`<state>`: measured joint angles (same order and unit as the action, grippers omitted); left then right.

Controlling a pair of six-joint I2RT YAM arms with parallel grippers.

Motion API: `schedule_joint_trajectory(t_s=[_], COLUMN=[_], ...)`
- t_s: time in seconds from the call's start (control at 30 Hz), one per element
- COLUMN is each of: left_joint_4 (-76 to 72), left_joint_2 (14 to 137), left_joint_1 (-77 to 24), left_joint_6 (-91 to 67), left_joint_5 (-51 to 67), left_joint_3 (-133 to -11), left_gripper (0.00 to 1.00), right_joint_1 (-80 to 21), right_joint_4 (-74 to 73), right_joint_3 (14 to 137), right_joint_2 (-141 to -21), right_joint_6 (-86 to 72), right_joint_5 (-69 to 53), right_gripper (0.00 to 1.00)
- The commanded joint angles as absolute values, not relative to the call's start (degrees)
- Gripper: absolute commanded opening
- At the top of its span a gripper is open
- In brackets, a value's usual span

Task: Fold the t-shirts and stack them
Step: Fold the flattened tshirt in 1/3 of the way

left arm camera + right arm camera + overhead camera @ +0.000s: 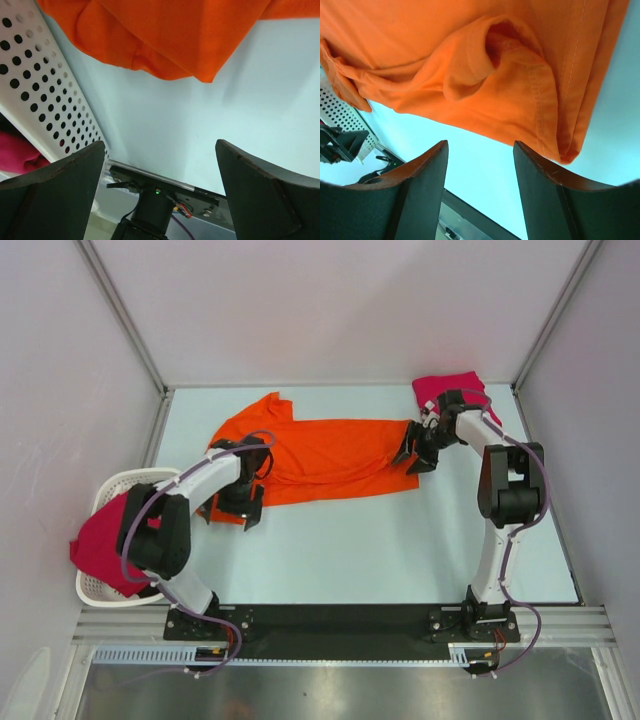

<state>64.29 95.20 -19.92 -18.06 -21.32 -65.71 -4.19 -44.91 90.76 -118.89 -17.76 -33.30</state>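
The bright orange t-shirt [325, 455] lies spread and rumpled across the back middle of the table. My left gripper [248, 510] is open and empty at the shirt's near left corner; in the left wrist view [160, 145] the orange cloth [165, 35] hangs just beyond the fingertips. My right gripper [412, 458] is open and empty at the shirt's right edge; in the right wrist view [480, 143] the folded hem [545, 100] lies just past the jaws. One crimson-pink t-shirt [452, 390] lies folded at the back right. Another [100, 545] hangs over the basket.
The white perforated basket [112, 487] stands on the table's front left corner, beside my left arm. The basket's perforated white side shows in the left wrist view. Enclosure walls and metal posts bound the back and sides.
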Motion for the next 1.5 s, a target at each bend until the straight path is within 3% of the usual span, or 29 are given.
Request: schedule_joint_trajectory(t_s=[0.0,0.23,0.37,0.5,0.7,0.9,1.07,1.47], left_joint_4=[58.02,53.09,49.75,49.57,42.46,43.06,47.36,55.19], left_joint_2=[93.69,95.36,94.48,93.61,94.83,97.29,99.67,105.9], left_joint_1=[-17.58,-10.22,-0.55,9.3,22.06,21.8,20.83,10.38], left_joint_6=[-20.92,-20.39,-18.9,-16.61,-18.63,-17.93,-16.79,-15.47], left_joint_5=[-16.79,-10.39,3.55,8.95,32.67,30.33,20.24,8.26], left_joint_3=[-67.23,-70.75,-68.74,-68.55,-64.08,-64.86,-68.89,-79.89], left_gripper=[0.98,0.99,0.99,0.98,0.97,0.94,0.91,0.91], right_joint_1=[-3.6,-3.6,-3.43,-2.99,-2.72,-2.37,-1.94,-1.76], right_joint_4=[-45.97,-45.7,-46.05,-46.32,-46.32,-46.58,-46.84,-47.2], right_joint_3=[90.09,89.74,90.18,90.09,89.74,90.53,90.79,91.76], right_joint_2=[-114.79,-114.96,-114.44,-114.08,-113.91,-114.08,-114.17,-114.78], right_joint_6=[-15.73,-15.65,-15.29,-15.03,-14.85,-14.77,-14.76,-14.77], right_joint_5=[-33.31,-34.36,-34.45,-34.72,-35.07,-35.24,-35.24,-35.16], right_gripper=[0.6,0.59,0.59,0.6,0.59,0.59,0.59,0.59])
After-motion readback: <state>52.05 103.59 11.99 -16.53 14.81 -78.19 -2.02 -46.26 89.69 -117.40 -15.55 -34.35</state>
